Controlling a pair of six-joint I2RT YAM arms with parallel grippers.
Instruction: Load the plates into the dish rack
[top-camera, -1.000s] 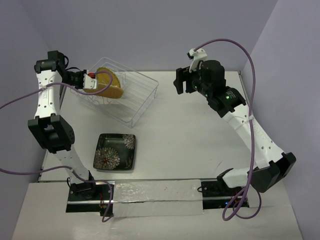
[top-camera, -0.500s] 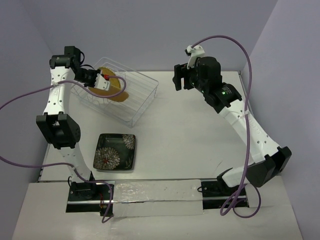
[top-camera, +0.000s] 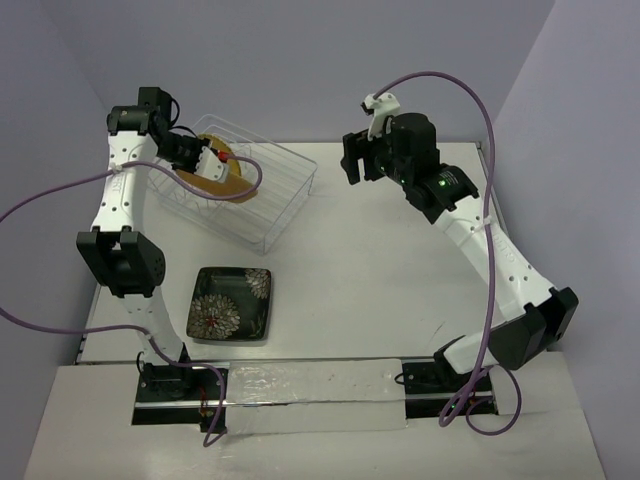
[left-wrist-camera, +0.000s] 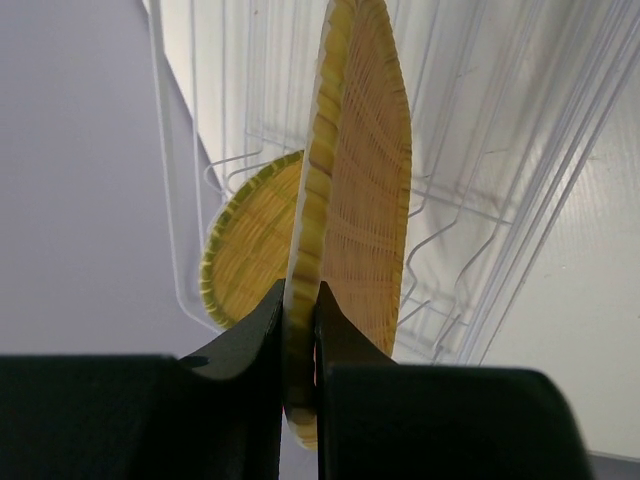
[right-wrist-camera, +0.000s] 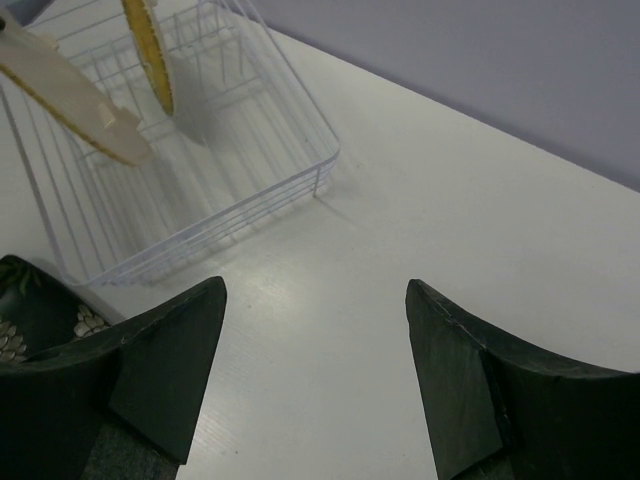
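The black square plate (top-camera: 232, 303), glossy with white flowers, lies flat on the white tabletop (top-camera: 380, 280), on the arm-base side of the dish rack (top-camera: 282, 196). Over the rack's thin clear wire ribs, the left pincer (left-wrist-camera: 300, 310) pinches the rim of the orange woven-look plate (left-wrist-camera: 365, 180), held on edge. The small round yellow plate (left-wrist-camera: 250, 255) stands slotted in the rack just beyond. Right of the rack, the right pincer (right-wrist-camera: 315, 300) hangs spread, holding nothing.

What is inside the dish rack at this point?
A small yellow plate stands on edge in the dish rack. The left gripper holds the orange plate upright above the slots, hiding part of the yellow plate.
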